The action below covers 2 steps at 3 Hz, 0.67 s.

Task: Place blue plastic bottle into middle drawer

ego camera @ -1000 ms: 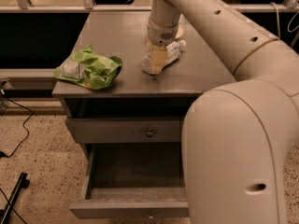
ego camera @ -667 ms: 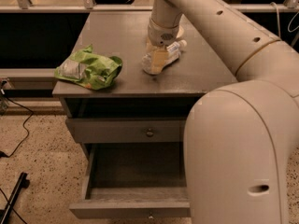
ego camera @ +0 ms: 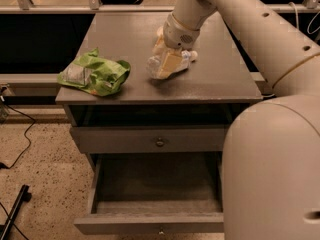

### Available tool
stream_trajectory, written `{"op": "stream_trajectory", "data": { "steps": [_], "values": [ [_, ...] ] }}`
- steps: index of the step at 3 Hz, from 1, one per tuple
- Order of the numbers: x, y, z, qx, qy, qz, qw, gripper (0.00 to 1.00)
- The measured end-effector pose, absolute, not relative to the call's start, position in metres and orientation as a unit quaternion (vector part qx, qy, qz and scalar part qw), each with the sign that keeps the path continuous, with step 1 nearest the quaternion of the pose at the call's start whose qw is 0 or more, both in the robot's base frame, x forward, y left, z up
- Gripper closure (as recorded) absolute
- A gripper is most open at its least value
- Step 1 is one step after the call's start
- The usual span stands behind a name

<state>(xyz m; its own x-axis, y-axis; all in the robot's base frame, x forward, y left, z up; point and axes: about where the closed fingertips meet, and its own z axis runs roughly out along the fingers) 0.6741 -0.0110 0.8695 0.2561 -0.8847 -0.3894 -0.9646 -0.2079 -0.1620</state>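
The blue plastic bottle [ego camera: 184, 58] lies on its side on the grey cabinet top [ego camera: 220, 69], its white cap pointing right. My gripper [ego camera: 165, 64] is down on the bottle, covering most of its body; the arm comes in from the upper right. The middle drawer [ego camera: 150, 223] is pulled open below, and its inside shows nothing in it.
A green foil snack bag [ego camera: 95, 74] lies on the left of the cabinet top. A shut grey drawer with a round knob [ego camera: 160, 142] sits above the open one. My arm's large white body [ego camera: 275, 169] fills the right foreground. Cables lie on the floor at left.
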Motion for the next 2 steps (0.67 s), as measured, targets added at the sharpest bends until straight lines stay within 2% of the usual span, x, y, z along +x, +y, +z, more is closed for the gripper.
{"op": "stream_trajectory", "data": {
  "steps": [1,2],
  "values": [
    [0.652,-0.008,0.899,-0.756,0.590,0.159,0.233,1.00],
    [0.629,-0.010,0.928,-0.737,0.603,0.177,0.250,1.00]
  ]
}}
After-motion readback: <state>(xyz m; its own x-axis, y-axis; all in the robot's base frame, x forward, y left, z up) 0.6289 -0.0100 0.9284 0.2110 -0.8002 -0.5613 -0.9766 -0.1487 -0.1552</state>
